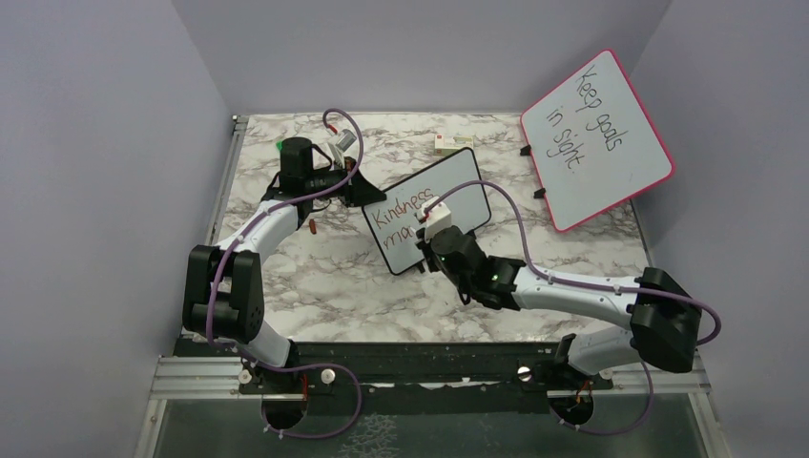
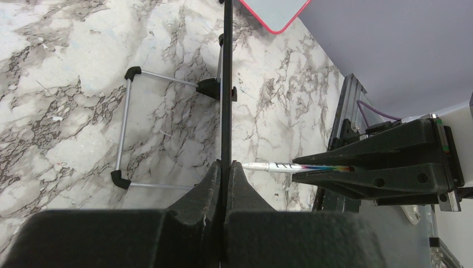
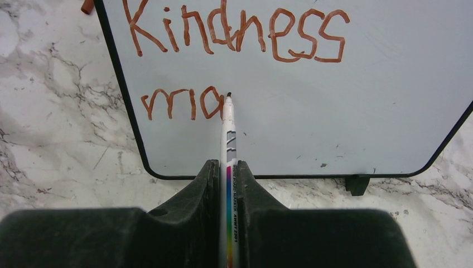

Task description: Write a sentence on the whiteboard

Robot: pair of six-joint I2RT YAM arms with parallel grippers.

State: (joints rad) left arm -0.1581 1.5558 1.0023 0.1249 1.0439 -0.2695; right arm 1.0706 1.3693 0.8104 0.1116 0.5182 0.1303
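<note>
The small black-framed whiteboard (image 1: 448, 196) stands tilted on the marble table. Red-brown writing on it reads "Kindness" (image 3: 234, 30) with "ma" (image 3: 181, 103) below. My left gripper (image 2: 225, 167) is shut on the whiteboard's edge (image 2: 226, 84), seen edge-on in the left wrist view, at the board's upper left corner (image 1: 365, 194). My right gripper (image 3: 227, 167) is shut on a white marker (image 3: 228, 139) with a rainbow stripe. The marker tip touches the board just right of the "a". The marker also shows in the left wrist view (image 2: 279, 166).
A larger pink-framed board (image 1: 596, 138) reading "Keep goals in sight" leans at the back right. A small white and red box (image 1: 453, 144) lies at the back. A small red-brown cap (image 1: 313, 227) lies left of the whiteboard. The whiteboard's wire stand (image 2: 127, 128) rests behind it.
</note>
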